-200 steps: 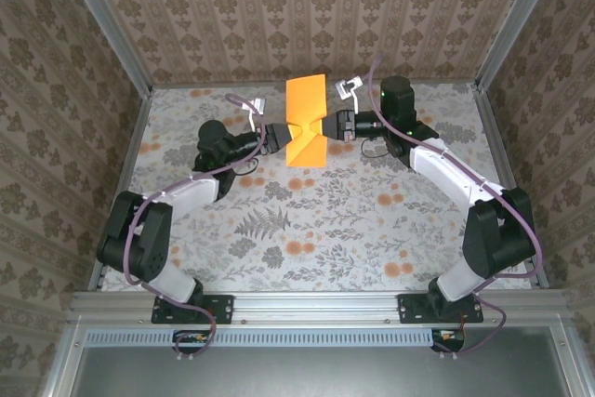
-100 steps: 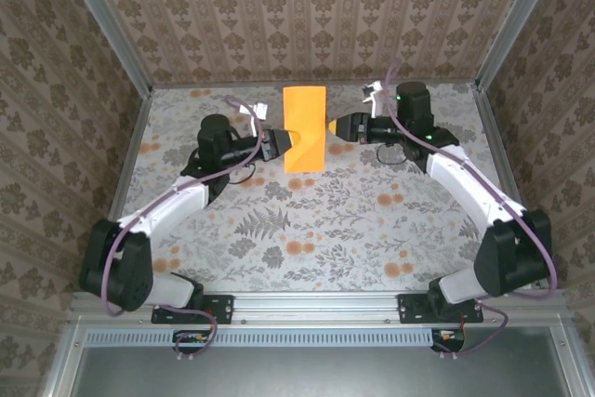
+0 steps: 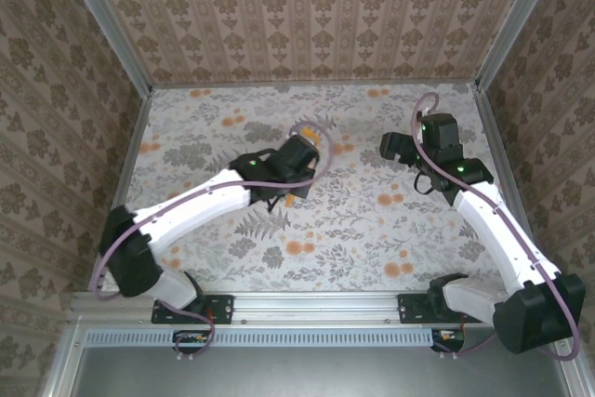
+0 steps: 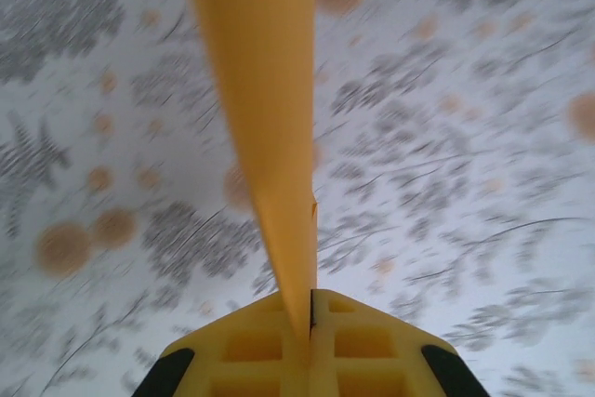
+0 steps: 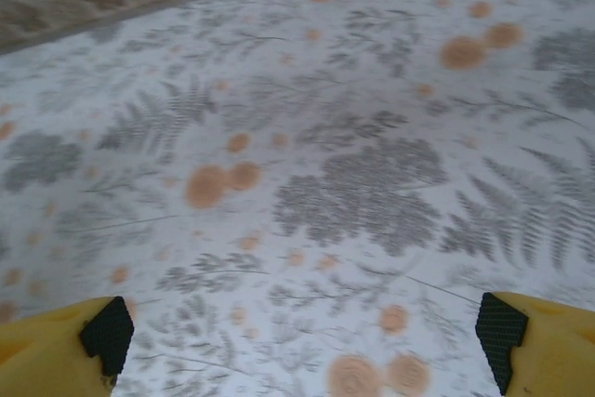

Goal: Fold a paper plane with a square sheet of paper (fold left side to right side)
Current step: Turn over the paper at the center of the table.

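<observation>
paper (image 4: 260,90) is edge-on in the left wrist view, a thin orange strip that looks doubled over, pinched tight in the left gripper (image 4: 311,323) above mid-tabletop (image 5: 353,192); from the top the arm mostly covers it, right gripper (image 5: 302,341) spread wide

A floral-patterned table (image 3: 372,230), edged by metal rails (image 3: 316,302), sits between wallpapered walls (image 3: 316,16).

Light: bright, even, diffuse over the floral-patterned table surface (image 3: 390,230).
Shadows: faint, soft-edged.
Left wrist blur: pattern streaked; thin bright-orange paper sheet (image 4: 260,90) soft at 12 o'clock.
</observation>
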Available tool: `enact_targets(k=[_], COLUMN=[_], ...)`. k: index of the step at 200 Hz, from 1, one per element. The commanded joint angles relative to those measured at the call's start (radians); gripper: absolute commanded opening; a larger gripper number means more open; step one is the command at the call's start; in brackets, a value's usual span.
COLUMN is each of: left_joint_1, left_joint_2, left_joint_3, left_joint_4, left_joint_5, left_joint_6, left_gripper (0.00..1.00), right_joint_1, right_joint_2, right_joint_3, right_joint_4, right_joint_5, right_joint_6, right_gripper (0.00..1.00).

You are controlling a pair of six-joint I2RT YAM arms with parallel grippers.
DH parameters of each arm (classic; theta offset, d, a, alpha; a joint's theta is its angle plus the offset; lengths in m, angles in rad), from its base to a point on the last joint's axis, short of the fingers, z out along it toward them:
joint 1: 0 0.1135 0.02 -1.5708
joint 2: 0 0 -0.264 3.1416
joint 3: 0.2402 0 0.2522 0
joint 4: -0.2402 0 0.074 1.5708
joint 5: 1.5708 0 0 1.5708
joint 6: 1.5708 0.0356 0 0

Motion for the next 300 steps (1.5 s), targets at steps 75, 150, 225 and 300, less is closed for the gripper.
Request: enact_targets(k=[75, 150, 225, 300], left_joint_1=[-0.068, 0.008, 0.109, 0.42], left_joint_2=[0.58, 0.684, 0.525, 0.121], left_joint_3=[0.433, 0.546, 0.471, -0.144], left_joint_4=[-0.651, -0.478, -0.16, 0.231], left_joint_5=[-0.35, 0.049, 0.433, 0.699], left_joint_6=[-0.287, -0.122, -0.024, -0.087], left_gripper=[0.01, 0.24, 0.6, 0.68], right_joint_1=[-0.014, -0.016, -0.017, 0.141], right_joint_2=[-0.079, -0.069, 0.049, 0.312], right_joint_3=[-0.055, -0.061, -0.027, -0.036], right_joint_4=[-0.044, -0.04, -0.033, 0.233], right_joint_5=[0.209, 0.173, -0.086, -0.486], right_joint_6=[0.041, 0.03, -0.008, 0.124], right_gripper=[1.0, 1.0, 0.99, 0.83])
